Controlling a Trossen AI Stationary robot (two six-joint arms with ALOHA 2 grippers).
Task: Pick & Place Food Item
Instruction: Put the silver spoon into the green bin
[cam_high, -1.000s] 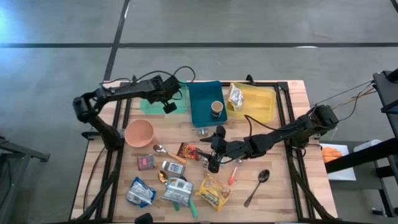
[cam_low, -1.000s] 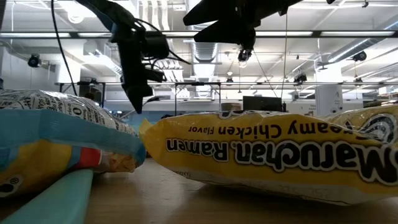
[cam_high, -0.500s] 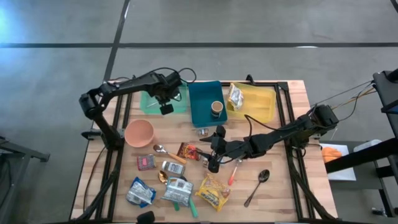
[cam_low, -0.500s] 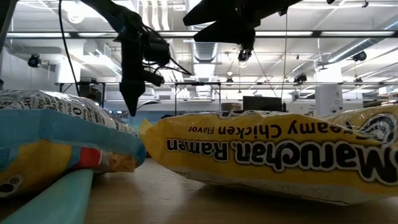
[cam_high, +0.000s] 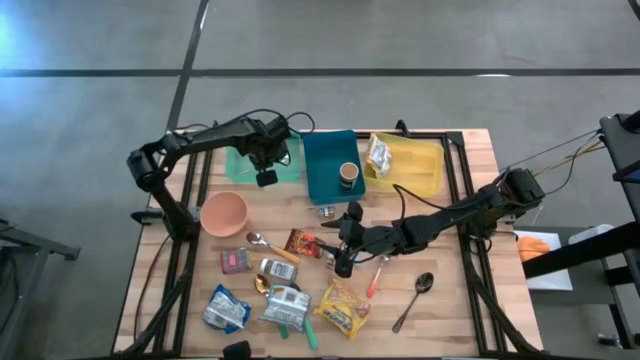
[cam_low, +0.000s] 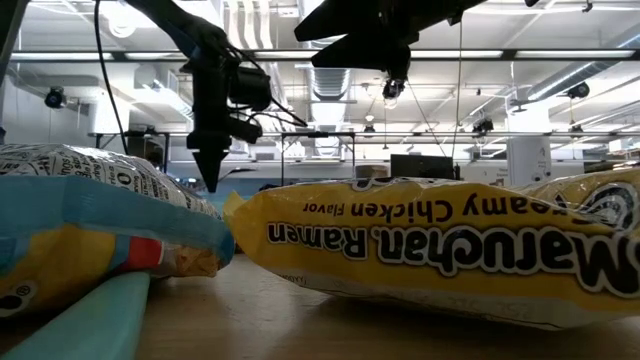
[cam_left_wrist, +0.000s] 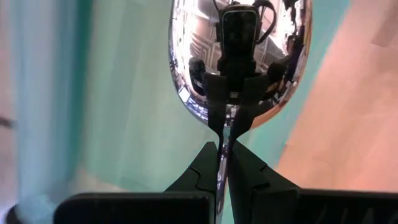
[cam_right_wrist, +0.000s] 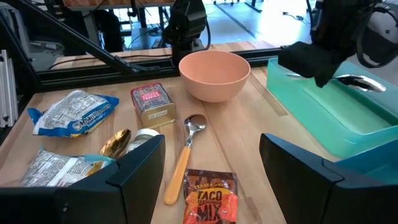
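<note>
My left gripper (cam_high: 265, 172) hangs over the light green tray (cam_high: 240, 168) at the far left, shut on a silver spoon (cam_left_wrist: 239, 59), which also shows in the right wrist view (cam_right_wrist: 360, 82). My right gripper (cam_high: 338, 248) hovers open above the middle of the table. Just ahead of its fingers, a red taco mix packet (cam_right_wrist: 210, 200) lies flat on the wood, untouched. A yellow ramen pack (cam_high: 343, 308) lies flat near the front edge. My left gripper pinches the spoon's thin neck (cam_left_wrist: 222, 140), just behind the bowl, between its two fingers. The fingers point steeply down from above. The bowl (cam_left_wrist: 239, 59) sticks out past the fingertips over the green tray; whether it touches the tray I cannot tell.
A blue bin (cam_high: 322, 150) holding a cup (cam_high: 348, 175) and a yellow tray (cam_high: 425, 172) with a bag stand at the far edge. A pink bowl (cam_high: 223, 213), a wooden-handled spoon (cam_high: 270, 245), a small tin (cam_high: 234, 260), several packets and a dark spoon (cam_high: 415, 295) lie around.
My left gripper has tipped from a slant to pointing almost straight down and rolled a little, staying over the green tray with the spoon still in its fingers. My right gripper has kept still.
</note>
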